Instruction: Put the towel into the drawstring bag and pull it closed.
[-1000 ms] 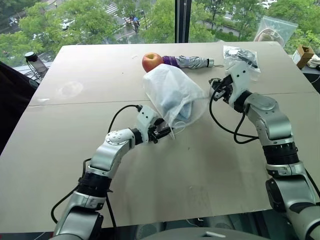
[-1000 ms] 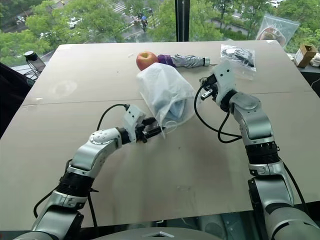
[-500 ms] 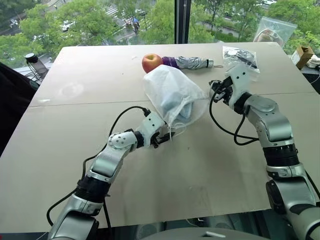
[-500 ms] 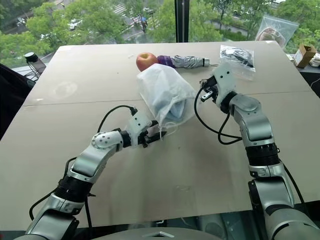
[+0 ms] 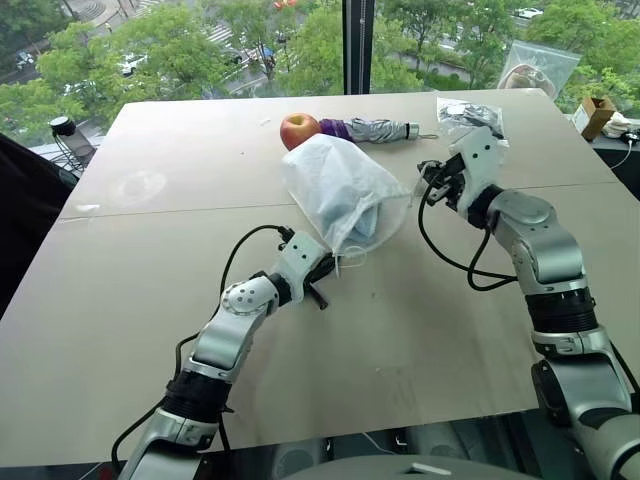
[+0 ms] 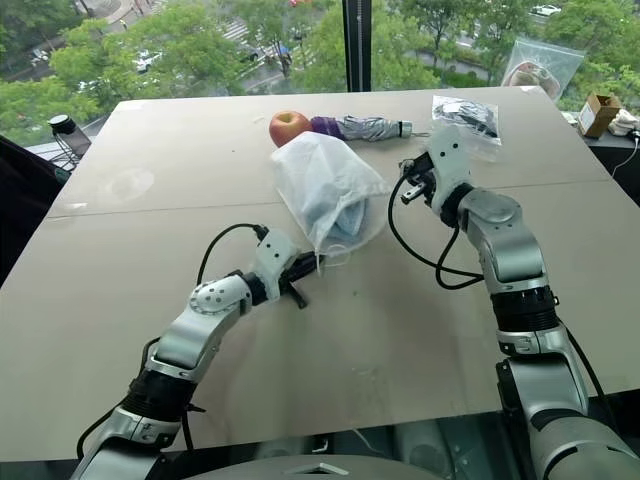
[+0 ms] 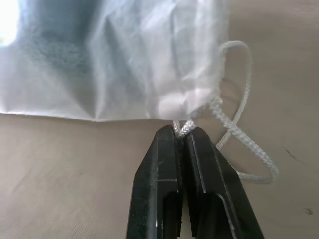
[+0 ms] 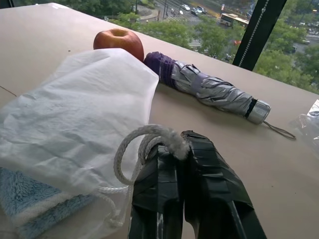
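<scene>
Table (image 5: 150,300), tan, seam running across. Drawstring bag (image 5: 335,180) lying mid-table, near side of apple (image 5: 299,129) and folded umbrella (image 5: 375,128). Towel (image 8: 30,204) inside bag, blue pile seen through fabric in right wrist view. Left gripper (image 7: 183,130) at bag's gathered mouth, fingers pinched together on white cord (image 7: 244,149); pinch plain in left wrist view, blurred from head. Right gripper (image 8: 180,144) likewise clamped on a cord loop beside bag.
</scene>
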Controlling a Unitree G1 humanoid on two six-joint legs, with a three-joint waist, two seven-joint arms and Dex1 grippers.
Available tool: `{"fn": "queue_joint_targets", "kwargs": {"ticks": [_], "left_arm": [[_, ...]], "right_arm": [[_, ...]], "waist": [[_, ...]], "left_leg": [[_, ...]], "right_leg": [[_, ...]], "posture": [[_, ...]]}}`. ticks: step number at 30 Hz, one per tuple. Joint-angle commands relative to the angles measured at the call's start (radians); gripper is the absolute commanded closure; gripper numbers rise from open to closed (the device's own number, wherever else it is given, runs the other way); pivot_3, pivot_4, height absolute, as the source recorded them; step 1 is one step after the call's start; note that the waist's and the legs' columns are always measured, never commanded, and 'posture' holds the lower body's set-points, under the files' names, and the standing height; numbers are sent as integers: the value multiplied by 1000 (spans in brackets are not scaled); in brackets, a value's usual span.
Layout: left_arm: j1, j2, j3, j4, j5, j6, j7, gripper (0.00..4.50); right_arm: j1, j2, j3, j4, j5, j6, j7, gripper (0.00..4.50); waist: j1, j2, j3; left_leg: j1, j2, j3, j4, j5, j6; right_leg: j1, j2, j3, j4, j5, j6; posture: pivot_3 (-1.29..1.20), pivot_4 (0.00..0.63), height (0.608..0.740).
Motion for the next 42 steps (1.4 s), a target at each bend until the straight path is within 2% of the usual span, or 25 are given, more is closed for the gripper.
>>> {"fn": "queue_joint_targets", "kwargs": {"ticks": [1,7,11,15,19,25,31,37,40,42], "left_arm": [[50,-22,178,-56,47,-75,204,4463],[-72,47,335,-148,218,-234,434,4463],[-209,112,406,-154,321,-254,558,4463],[-312,166,461,-135,388,-254,646,4463],[-348,187,518,-92,417,-233,724,4463],[-302,163,622,-37,439,-164,858,4463],[-287,162,621,-36,427,-156,888,4463],[-306,177,608,-38,419,-190,873,4463],[-303,218,567,-49,422,-228,808,4463],[-257,212,544,-88,401,-218,751,4463]], "right_arm": [[-53,3,-78,77,-41,-88,-122,4500],[-132,10,-165,246,-107,-311,-329,4500],[-171,-21,-156,319,-174,-481,-396,4500],[-209,-34,-200,375,-185,-571,-491,4500],[-215,-58,-238,416,-190,-598,-569,4500],[-199,-101,-291,450,-210,-577,-712,4500],[-193,-103,-356,459,-172,-545,-835,4500],[-213,-95,-372,465,-95,-596,-815,4500],[-174,-110,-346,445,-73,-575,-724,4500],[-71,-134,-318,362,-67,-572,-625,4500]], "waist": [[-5,0,0],[9,-1,1],[10,-2,1],[9,-1,1],[9,-2,1],[5,-2,1],[8,-2,1],[8,-2,1],[5,-2,1],[9,-2,1]], "left_leg": [[-1,0,0,-1,0,0],[-12,-2,1,-2,0,0],[-18,-2,0,-2,0,0],[-23,-3,2,-3,2,-4],[-24,-2,3,-5,3,-5],[-23,-1,4,-5,3,-5],[-23,-2,4,-4,3,-5],[-23,-2,4,-4,3,-5],[-23,-2,4,-4,3,-5],[-23,-1,4,-4,3,-5]], "right_leg": [[-1,0,0,0,0,0],[-12,-2,0,0,1,0],[-16,-3,0,-2,1,0],[-21,-4,0,-3,1,1],[-23,-4,-1,-4,1,1],[-23,-4,0,-3,1,1],[-23,-4,0,0,1,1],[-23,-4,0,0,1,1],[-24,-4,0,0,1,1],[-23,-4,0,0,1,1]], "posture": [[0,150,740],[0,150,740],[0,150,740],[0,150,740],[0,150,740],[0,150,740],[0,150,740],[0,150,740],[0,150,740],[0,150,740]]}}
